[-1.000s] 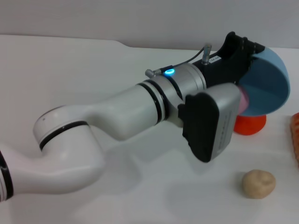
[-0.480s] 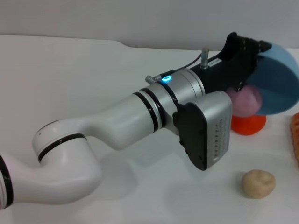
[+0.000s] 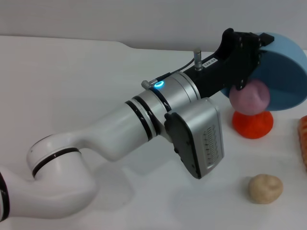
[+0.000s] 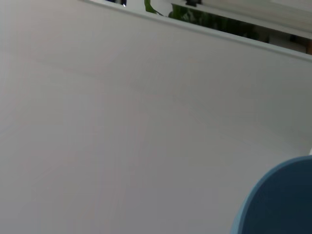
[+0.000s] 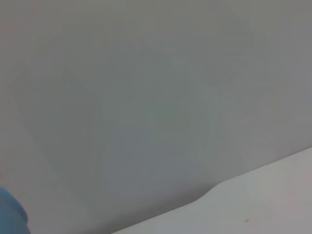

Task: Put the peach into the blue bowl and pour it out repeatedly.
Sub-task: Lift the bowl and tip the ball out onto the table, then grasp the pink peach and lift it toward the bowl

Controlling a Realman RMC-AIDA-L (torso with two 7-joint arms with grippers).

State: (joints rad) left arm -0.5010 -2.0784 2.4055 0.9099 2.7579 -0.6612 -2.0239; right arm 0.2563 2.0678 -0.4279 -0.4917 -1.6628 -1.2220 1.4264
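Observation:
My left gripper [image 3: 253, 44] is shut on the rim of the blue bowl [image 3: 284, 72] and holds it in the air at the far right, tipped on its side. The bowl's edge also shows in the left wrist view [image 4: 280, 202]. The pink peach [image 3: 249, 96] is at the lower lip of the bowl's mouth, just above the orange-red fruit [image 3: 253, 125]. I cannot tell whether the peach still touches the bowl. My right gripper is out of view.
A beige lumpy potato [image 3: 265, 188] lies on the white table [image 3: 72, 81] at the front right. An orange object [image 3: 303, 139] shows at the right edge. The left arm spans the middle of the table. A blue patch [image 5: 9, 214] sits in a corner of the right wrist view.
The left gripper has tipped the bowl further and lifted slightly. The peach has rolled from inside the bowl out to its lower lip and now shows fully.

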